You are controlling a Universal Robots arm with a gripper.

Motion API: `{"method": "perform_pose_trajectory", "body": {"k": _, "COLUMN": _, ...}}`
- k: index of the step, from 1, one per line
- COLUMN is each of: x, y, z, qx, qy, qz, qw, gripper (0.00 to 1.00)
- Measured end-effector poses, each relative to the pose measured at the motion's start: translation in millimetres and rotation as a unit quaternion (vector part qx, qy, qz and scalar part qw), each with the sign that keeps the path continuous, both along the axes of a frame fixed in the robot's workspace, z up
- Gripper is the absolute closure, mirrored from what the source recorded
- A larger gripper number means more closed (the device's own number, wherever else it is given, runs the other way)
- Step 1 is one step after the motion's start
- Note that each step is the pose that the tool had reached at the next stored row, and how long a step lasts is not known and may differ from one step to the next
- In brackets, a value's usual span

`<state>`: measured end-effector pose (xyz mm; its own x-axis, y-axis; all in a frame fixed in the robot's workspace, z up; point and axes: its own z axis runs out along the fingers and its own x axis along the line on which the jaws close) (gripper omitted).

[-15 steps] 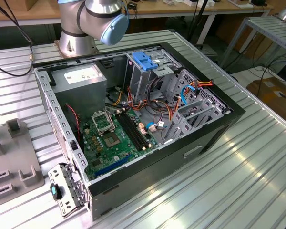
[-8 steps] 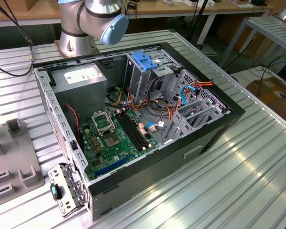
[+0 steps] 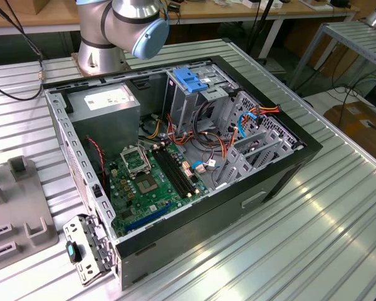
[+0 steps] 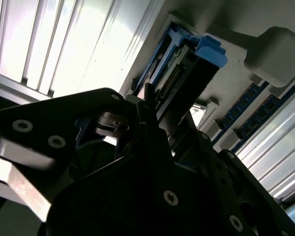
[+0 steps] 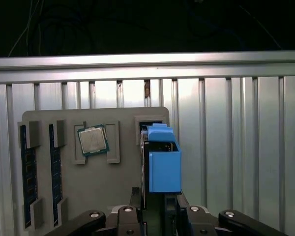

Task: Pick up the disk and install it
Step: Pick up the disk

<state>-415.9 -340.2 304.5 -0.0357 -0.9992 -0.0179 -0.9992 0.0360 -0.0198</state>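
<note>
Tool [image 5: 160, 205] tight on disk [image 5: 164, 169], over grey tray [image 5: 113, 184]

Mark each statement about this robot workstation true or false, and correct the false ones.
1. The computer case lies open on the slatted table. True.
2. The disk is already inside the case. False: it is at the grey tray, by the pincer.
3. The disk's frame is red. False: it is blue.
4. A processor chip lies on the tray. True.
</note>
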Motion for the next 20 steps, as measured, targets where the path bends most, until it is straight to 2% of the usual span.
{"method": "perform_pose_trajectory", "body": {"k": 1, "x": 0.0, "y": -0.1, "z": 0.2, "qx": -0.0001, "qy": 0.0002, "qz": 0.0, "qw": 1.0, "gripper": 0.64}}
{"method": "perform_pose_trajectory", "body": {"k": 2, "x": 0.0, "y": -0.2, "z": 0.3, "qx": -0.0001, "qy": 0.0003, "qz": 0.0, "qw": 1.0, "gripper": 0.57}}
{"method": "perform_pose_trajectory", "body": {"k": 5, "x": 0.7, "y": -0.3, "z": 0.4, "qx": -0.0002, "qy": 0.0011, "qz": 0.0, "qw": 1.0, "gripper": 0.57}}
{"method": "perform_pose_trajectory", "body": {"k": 7, "x": 2.2, "y": -0.3, "z": 0.4, "qx": -0.0001, "qy": 0.0053, "qz": 0.0, "qw": 0.99999, "gripper": 0.57}}
{"method": "perform_pose_trajectory", "body": {"k": 8, "x": 3.7, "y": -0.3, "z": 0.3, "qx": -0.0002, "qy": 0.0105, "qz": 0.0, "qw": 0.99994, "gripper": 0.57}}
{"method": "perform_pose_trajectory", "body": {"k": 10, "x": 5.3, "y": -0.2, "z": 0.4, "qx": -0.0002, "qy": 0.016, "qz": 0.0, "qw": 0.99987, "gripper": 0.57}}
{"method": "perform_pose_trajectory", "body": {"k": 20, "x": 5.4, "y": -0.2, "z": 3.3, "qx": -0.0001, "qy": 0.0161, "qz": 0.0, "qw": 0.99987, "gripper": 0.57}}
